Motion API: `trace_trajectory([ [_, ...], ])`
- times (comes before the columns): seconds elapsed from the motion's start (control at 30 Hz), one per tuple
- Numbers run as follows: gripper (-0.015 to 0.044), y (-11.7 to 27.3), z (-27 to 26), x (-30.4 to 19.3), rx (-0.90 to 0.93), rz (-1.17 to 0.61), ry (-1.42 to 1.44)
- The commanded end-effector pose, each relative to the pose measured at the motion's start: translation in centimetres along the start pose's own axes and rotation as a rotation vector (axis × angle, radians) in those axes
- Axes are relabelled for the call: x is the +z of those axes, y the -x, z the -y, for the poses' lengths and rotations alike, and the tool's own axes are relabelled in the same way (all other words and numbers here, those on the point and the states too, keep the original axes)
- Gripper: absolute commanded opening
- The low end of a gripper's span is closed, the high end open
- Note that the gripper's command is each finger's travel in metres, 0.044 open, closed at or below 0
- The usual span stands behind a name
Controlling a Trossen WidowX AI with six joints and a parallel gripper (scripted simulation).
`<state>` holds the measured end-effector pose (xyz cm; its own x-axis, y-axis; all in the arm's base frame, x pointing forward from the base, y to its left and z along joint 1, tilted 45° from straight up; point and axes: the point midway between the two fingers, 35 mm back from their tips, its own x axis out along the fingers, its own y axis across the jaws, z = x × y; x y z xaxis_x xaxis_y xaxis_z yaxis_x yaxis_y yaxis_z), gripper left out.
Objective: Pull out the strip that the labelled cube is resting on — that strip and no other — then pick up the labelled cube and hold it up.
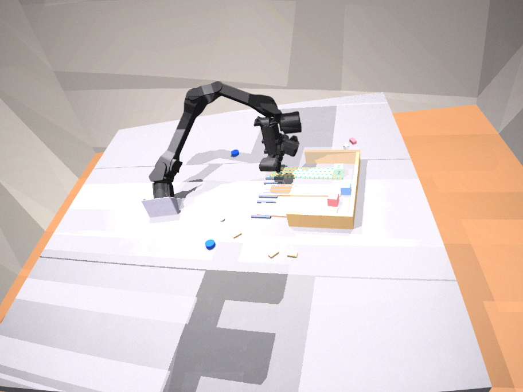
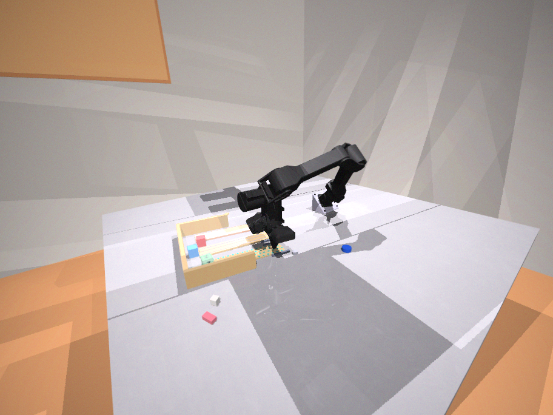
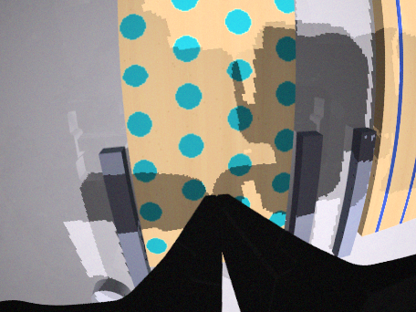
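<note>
The labelled cube (image 1: 338, 170) (image 2: 207, 258) is pale green with a dark letter Z. It rests on the far end of a tan strip with turquoise dots (image 1: 312, 173) (image 3: 205, 91), inside the tray. My gripper (image 1: 270, 170) (image 2: 274, 246) (image 3: 217, 206) is shut and empty, fingertips together over the outer end of the dotted strip. Whether the tips touch it cannot be told. A blue cube (image 1: 345, 189) (image 2: 192, 250) stands at the far end of the blue-striped strip (image 1: 280, 188) (image 3: 391, 137). A red cube (image 1: 333, 200) (image 2: 201, 240) stands on a third, pale strip.
The wooden tray (image 1: 320, 221) (image 2: 223, 269) has walls on three sides and is open toward the arm's base. Dark guide bars (image 1: 261, 216) (image 3: 306, 178) flank the strips. Blue discs (image 1: 210, 244) (image 2: 346, 249), a white cube (image 2: 214, 300) and a red block (image 2: 208, 317) lie outside.
</note>
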<state>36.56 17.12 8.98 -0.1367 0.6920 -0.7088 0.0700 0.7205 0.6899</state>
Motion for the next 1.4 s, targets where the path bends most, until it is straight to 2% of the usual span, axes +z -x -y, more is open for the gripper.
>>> trace_trajectory([
  [0.0, 0.0000, -0.2, -0.1, 0.0, 0.003, -0.001, -0.001],
  [1.37, 0.0000, -0.4, 0.2, -5.3, 0.003, -0.003, -0.003],
])
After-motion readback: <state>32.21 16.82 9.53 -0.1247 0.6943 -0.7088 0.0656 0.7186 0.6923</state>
